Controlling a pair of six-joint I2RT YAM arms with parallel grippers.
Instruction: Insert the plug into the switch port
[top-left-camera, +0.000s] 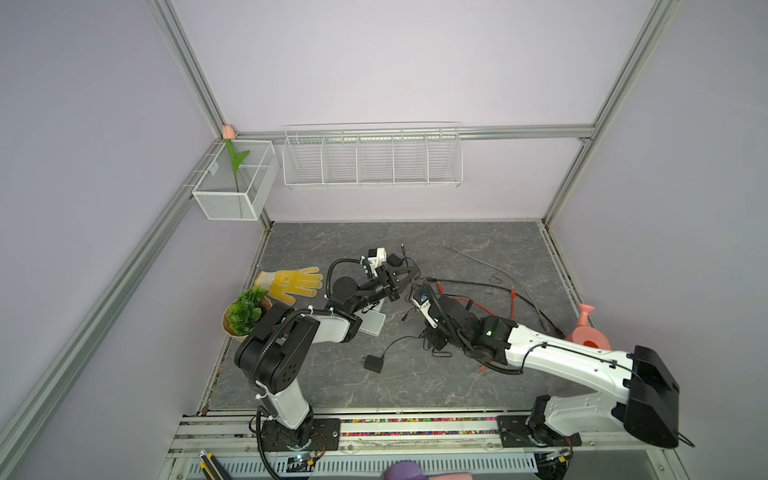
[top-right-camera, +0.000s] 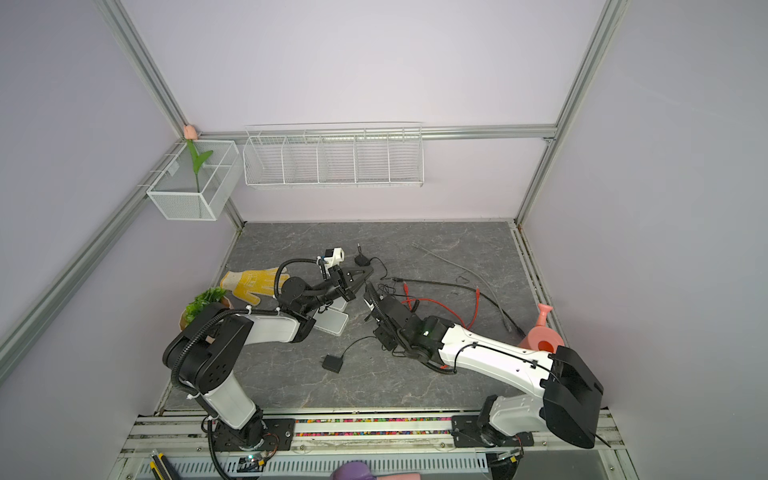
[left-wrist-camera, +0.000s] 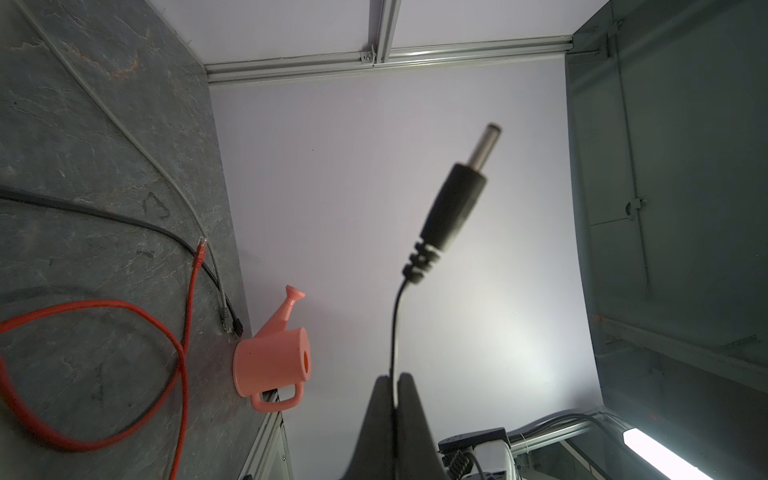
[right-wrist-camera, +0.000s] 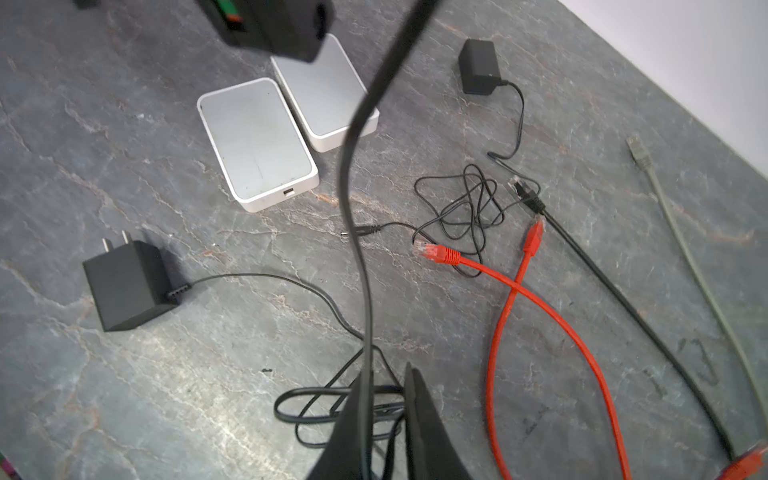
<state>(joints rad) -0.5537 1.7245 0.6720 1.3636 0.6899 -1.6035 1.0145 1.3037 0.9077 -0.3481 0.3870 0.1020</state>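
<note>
One barrel plug (left-wrist-camera: 457, 199): black body, bare metal tip; stands free in the air just beyond the left gripper (left-wrist-camera: 394, 380), tilted off the line of the fingers, touching nothing.
Plug lead (left-wrist-camera: 395, 328): thin, black; runs from the plug's ribbed strain relief straight into the left gripper.
Left gripper state: jaws closed on the plug lead a short way behind the plug; raised above the table.
Right gripper (right-wrist-camera: 384, 374): jaws parted by a narrow gap; a black cable (right-wrist-camera: 353, 187) passes through the gap against one finger, unclamped. It is the plug lead.
Nearer switch (right-wrist-camera: 257, 145): white, flat on the table ahead of the right gripper; a small port (right-wrist-camera: 288, 192) shows in the side wall facing that gripper.
Farther switch (right-wrist-camera: 328, 91): white, just beside the nearer one, beyond it.
Second barrel plug (right-wrist-camera: 371, 229): lies on the table between the right gripper and the nearer switch.
Pronged power adapter (right-wrist-camera: 129, 286): black, on the table, well apart from both grippers.
Second power adapter (right-wrist-camera: 478, 66): black, beyond the switches.
Red Ethernet cable (right-wrist-camera: 442, 254): two RJ45 ends ahead of the right gripper, strands crossing.
Watering can (left-wrist-camera: 272, 365): pink, at the table edge, well apart from the left gripper.
</note>
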